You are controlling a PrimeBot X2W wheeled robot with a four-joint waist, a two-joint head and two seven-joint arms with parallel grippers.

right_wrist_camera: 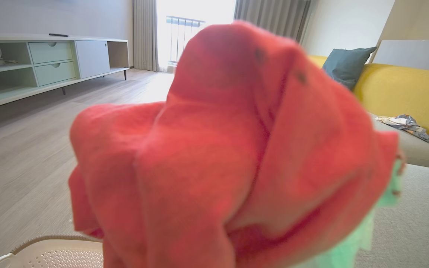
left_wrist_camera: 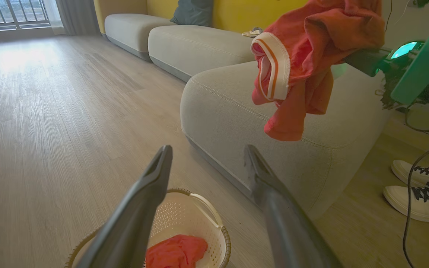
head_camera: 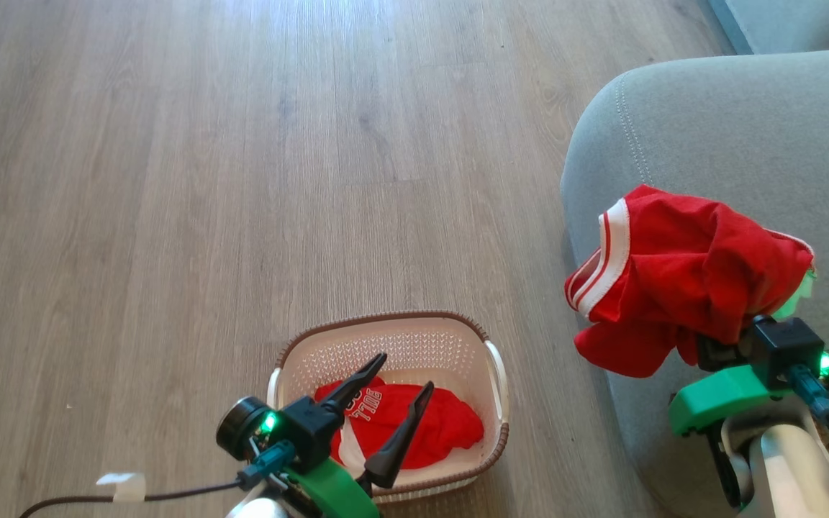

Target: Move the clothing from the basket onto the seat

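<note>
While one red garment (head_camera: 436, 428) lies in the basket (head_camera: 400, 345) on the floor (head_camera: 170, 180), left, the left pincer (head_camera: 406, 370) hovers spread above it; the right pincer (head_camera: 718, 354), pinching a second garment (head_camera: 681, 273), holds it above the seat (head_camera: 745, 129) edge, right.

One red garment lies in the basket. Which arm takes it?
Left. The left gripper hangs open right above the basket and the lettered garment inside it. The right gripper is shut on the striped garment, held at the seat edge.
</note>
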